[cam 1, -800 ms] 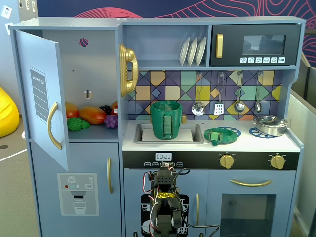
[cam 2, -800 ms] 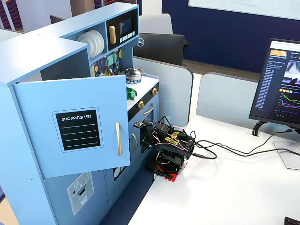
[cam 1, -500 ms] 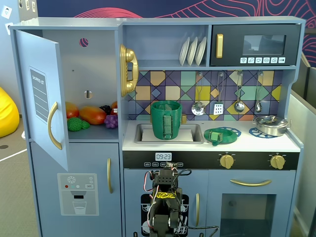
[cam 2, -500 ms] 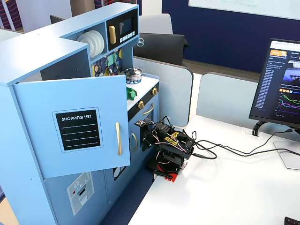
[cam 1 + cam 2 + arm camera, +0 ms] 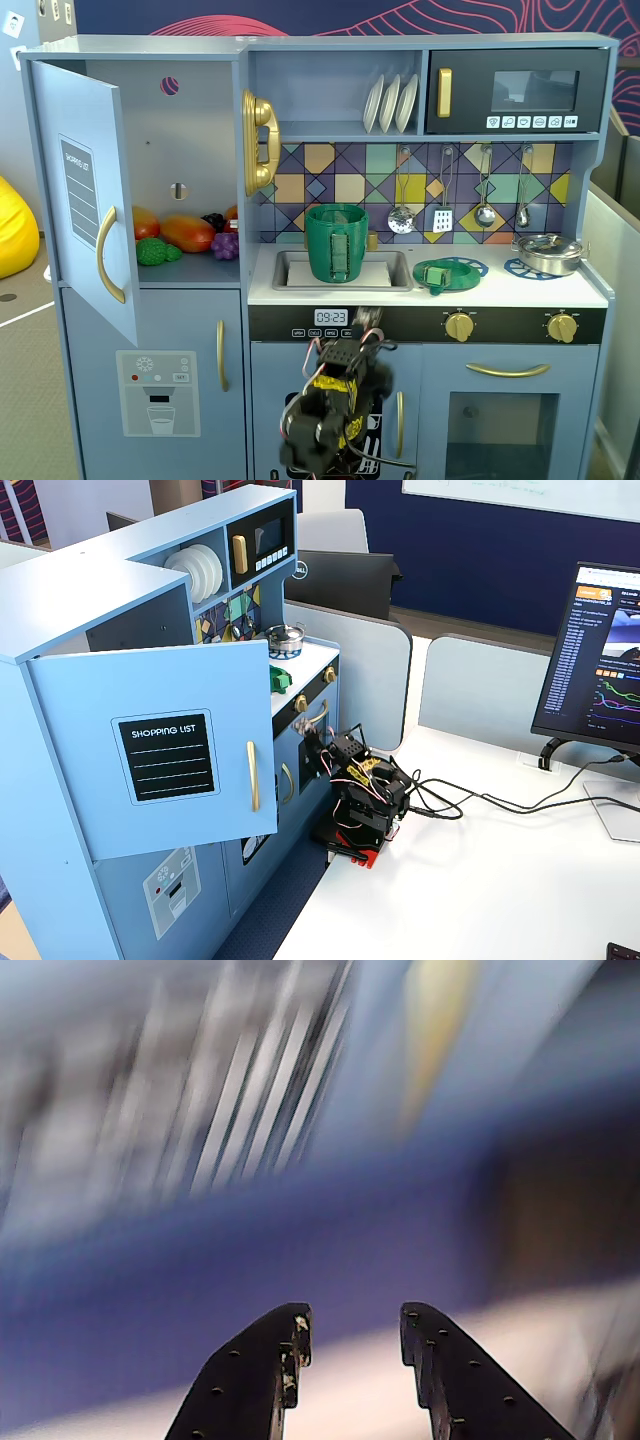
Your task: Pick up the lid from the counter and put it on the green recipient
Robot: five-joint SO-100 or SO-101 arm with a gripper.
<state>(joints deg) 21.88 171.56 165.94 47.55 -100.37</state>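
Pincer (image 5: 352, 1335): in the wrist view both black fingers (image 5: 262, 1370) enter from the bottom edge, spread apart with a clear gap between the tips and nothing held between them. Background in that view is streaked with blur; only blue and pale bands can be made out.

Arm (image 5: 335, 400): in a fixed view it stands low in front of the toy kitchen (image 5: 150, 60), below the counter edge and the clock panel (image 5: 331, 317), blurred. In a fixed view from the side the arm (image 5: 360, 795) sits on a white table (image 5: 500, 880), close to the kitchen front.

Lid (image 5: 437, 275): lies on the counter (image 5: 560, 290), on the left of two blue burner rings, just right of the sink (image 5: 400, 262).

Green recipient (image 5: 337, 242): upright in the sink, strap handle facing the camera, top open.

Silver pot (image 5: 548, 253): rests on the right burner, well apart from the lid.
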